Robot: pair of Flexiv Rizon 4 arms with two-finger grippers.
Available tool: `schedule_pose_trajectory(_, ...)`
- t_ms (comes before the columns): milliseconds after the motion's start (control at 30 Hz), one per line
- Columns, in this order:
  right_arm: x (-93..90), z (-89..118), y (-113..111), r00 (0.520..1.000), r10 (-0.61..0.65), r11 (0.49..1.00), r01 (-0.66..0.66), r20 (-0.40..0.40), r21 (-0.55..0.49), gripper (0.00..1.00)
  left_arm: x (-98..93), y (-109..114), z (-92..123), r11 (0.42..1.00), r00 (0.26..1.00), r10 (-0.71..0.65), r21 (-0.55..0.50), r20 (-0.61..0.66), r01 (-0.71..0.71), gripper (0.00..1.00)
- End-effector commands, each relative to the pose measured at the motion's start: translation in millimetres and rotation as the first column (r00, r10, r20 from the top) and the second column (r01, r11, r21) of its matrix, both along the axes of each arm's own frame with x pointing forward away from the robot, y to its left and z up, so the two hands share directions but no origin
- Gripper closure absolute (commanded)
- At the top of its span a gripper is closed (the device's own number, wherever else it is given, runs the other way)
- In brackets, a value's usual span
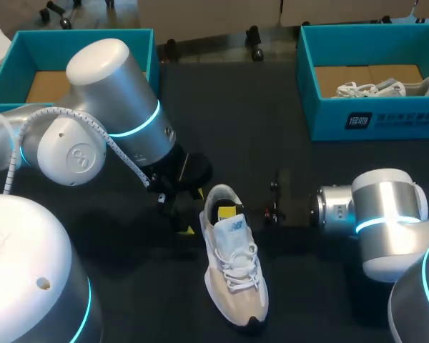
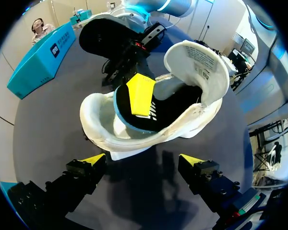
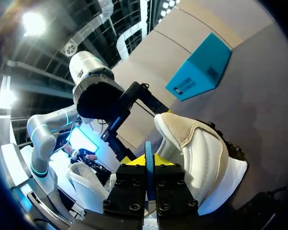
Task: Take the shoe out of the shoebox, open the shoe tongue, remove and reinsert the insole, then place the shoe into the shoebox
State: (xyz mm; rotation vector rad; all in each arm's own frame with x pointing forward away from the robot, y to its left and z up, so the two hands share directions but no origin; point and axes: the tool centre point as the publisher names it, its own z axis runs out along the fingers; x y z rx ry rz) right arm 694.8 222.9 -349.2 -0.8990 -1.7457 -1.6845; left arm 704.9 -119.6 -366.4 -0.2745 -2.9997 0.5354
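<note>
1. over dark table (image 1: 286,136), working on white shoe (image 1: 236,271) lying near the middle, toe pointing near, well apart from left shoebox (image 1: 146,50) and right shoebox (image 1: 307,86) at the far side.
2. judging the insole step to be in hand: drawing the insole (image 2: 146,122) along the shoe's length, pinching firmly, avoiding the lifted tongue (image 2: 197,62).
3. bracing the heel probably helping against dragging.
4. right gripper (image 1: 229,212) reaching in from the right, dipping into the opening, clenched on the insole's edge.
5. left gripper (image 2: 141,161) hovering just beside the heel, fingers spread, grasping nothing.
</note>
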Motion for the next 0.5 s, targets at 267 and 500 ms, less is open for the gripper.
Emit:
schedule_pose_trajectory(267, 3.3, 17.3, 4.2, 0.999, 0.012, 0.999, -0.01, 0.05, -0.039, 0.68, 0.4, -0.4, -0.5, 1.0, 1.0, -0.001, 0.001, 0.0, 0.001, 0.0)
schedule_pose_trajectory(500, 9.0, 27.0, 3.8, 0.997, 0.025, 0.998, -0.02, 0.076, -0.054, 0.6, 0.4, -0.4, -0.5, 1.0, 1.0, -0.001, 0.001, 0.0, 0.001, 0.0)
